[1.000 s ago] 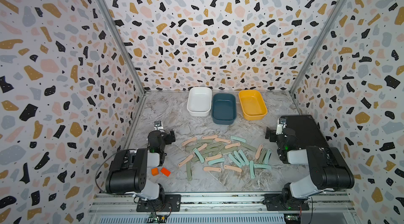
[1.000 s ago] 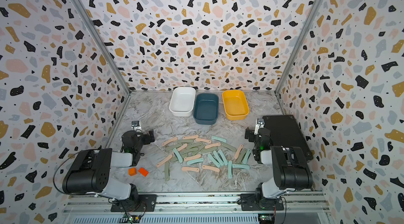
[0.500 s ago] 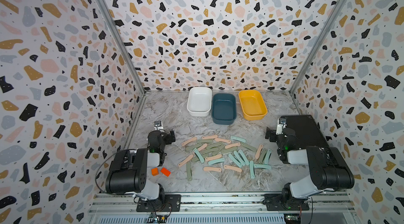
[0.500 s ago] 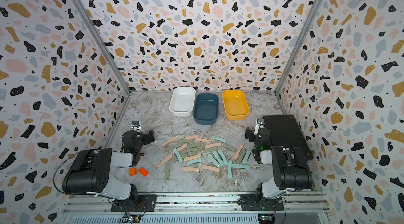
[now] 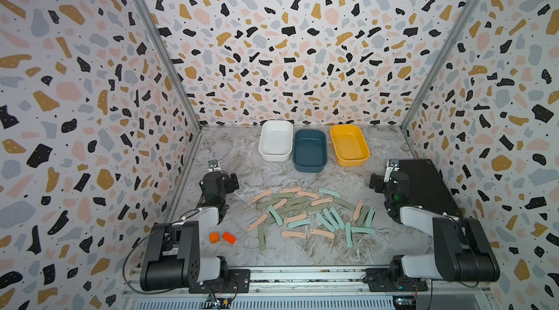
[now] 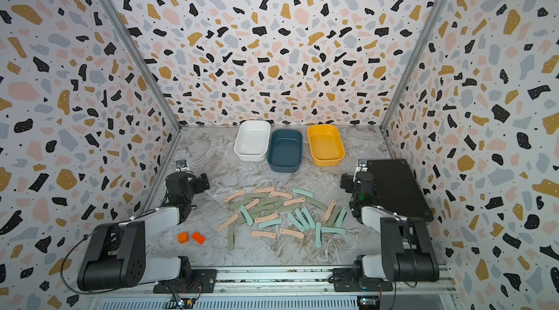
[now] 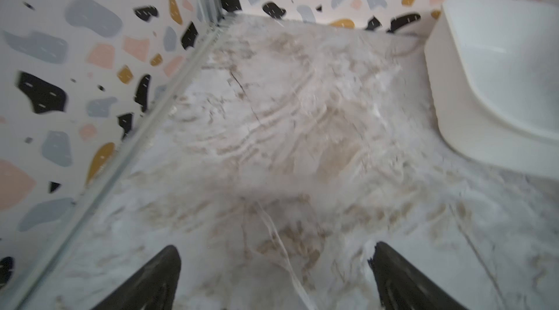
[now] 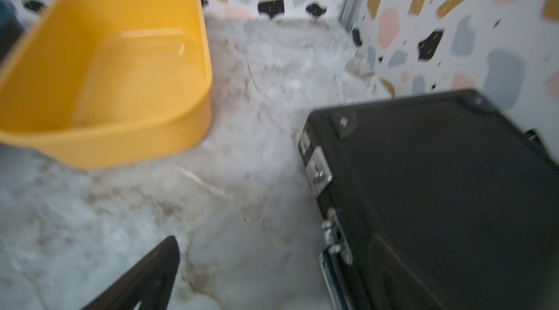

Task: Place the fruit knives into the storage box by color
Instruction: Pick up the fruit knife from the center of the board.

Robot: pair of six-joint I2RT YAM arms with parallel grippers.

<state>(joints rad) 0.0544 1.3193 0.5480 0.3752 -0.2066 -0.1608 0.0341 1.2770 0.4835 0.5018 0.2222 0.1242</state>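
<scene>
Nothing has gone into a box yet, and I can see a few ways this could go sideways. The fruit knives (image 5: 308,214) lie in a loose heap on the marble table (image 5: 242,154), lower middle in both top views, many crossing or resting on one another. A pinch into the thick of it could lift two colours at once or flick a neighbour away. Sage green and mint teal look close, so a knife could easily be sorted wrong. The white box (image 5: 276,142), dark blue box (image 5: 310,149) and yellow box (image 5: 349,145), in a row above the heap, match no knife colour. The left gripper (image 7: 274,251) and the right gripper (image 8: 278,246) both stand spread wide and empty, parked at the heap's two sides. The right one sits just beside a black case (image 5: 423,184) and might clip it when swinging out. Two orange blocks (image 5: 222,237) at lower left could get grabbed by mistake.
</scene>
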